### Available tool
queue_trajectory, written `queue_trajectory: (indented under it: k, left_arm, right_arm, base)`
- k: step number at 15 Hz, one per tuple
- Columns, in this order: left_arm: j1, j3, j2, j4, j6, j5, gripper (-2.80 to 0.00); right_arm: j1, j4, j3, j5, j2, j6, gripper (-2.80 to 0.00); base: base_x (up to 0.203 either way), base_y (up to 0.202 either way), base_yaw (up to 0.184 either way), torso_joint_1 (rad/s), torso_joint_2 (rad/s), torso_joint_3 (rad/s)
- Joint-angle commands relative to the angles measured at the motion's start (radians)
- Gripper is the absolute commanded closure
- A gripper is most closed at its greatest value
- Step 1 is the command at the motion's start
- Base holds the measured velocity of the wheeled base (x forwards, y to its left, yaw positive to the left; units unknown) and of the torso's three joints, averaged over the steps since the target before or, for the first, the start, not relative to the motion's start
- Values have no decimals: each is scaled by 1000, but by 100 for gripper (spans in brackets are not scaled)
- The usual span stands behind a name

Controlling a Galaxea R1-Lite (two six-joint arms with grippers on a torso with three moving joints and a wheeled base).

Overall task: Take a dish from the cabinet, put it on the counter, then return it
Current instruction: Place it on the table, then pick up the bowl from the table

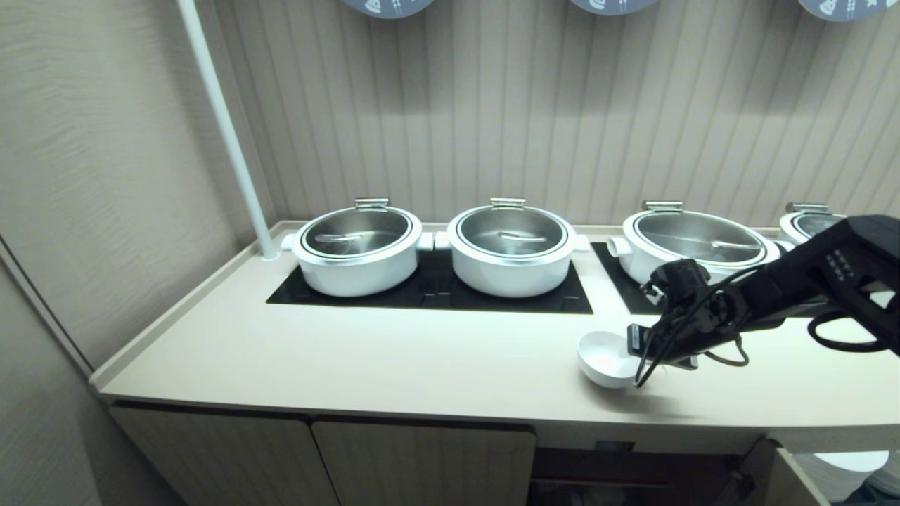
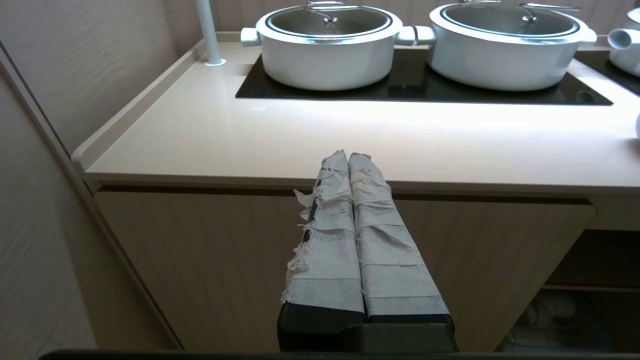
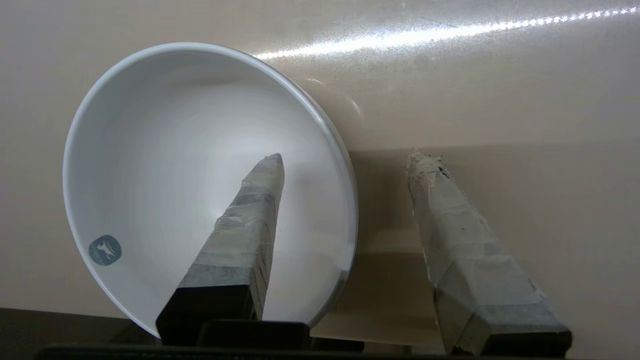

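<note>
The small white ceramic bowl (image 3: 165,165), glossy and deep, sits on the smooth cream table (image 1: 394,358) near its front edge, below the lidded white pots (image 1: 357,249) on black glass panels (image 1: 436,287). A round grey-blue emblem (image 3: 105,250) marks its inner wall; no lettering is legible. The right tool (image 3: 345,162) stands parted, one tape-wrapped finger (image 3: 250,220) inside the bowl, the other outside, gripping nothing. The left tool (image 2: 348,156), wrapped in frayed tape, is closed and empty before the fluted beige cabinet (image 2: 200,260).
</note>
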Motion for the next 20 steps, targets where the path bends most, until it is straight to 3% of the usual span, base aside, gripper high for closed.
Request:
queue_trajectory:
  k: [1,19,20]
  left_arm:
    - [0,0,0,0,0,0,0]
    - [1,0,0,0,0,0,0]
    - [0,0,0,0,0,0,0]
  right_arm:
    - [1,-1,-2,1,-4,2,-280]
    - [1,-4,25,-1,-198,-7,-280]
    - [2,-5,40,-1,-221,-8,0]
  base:
    - [0,0,0,0,0,0]
    - [0,0,0,0,0,0]
    - [0,0,0,0,0,0]
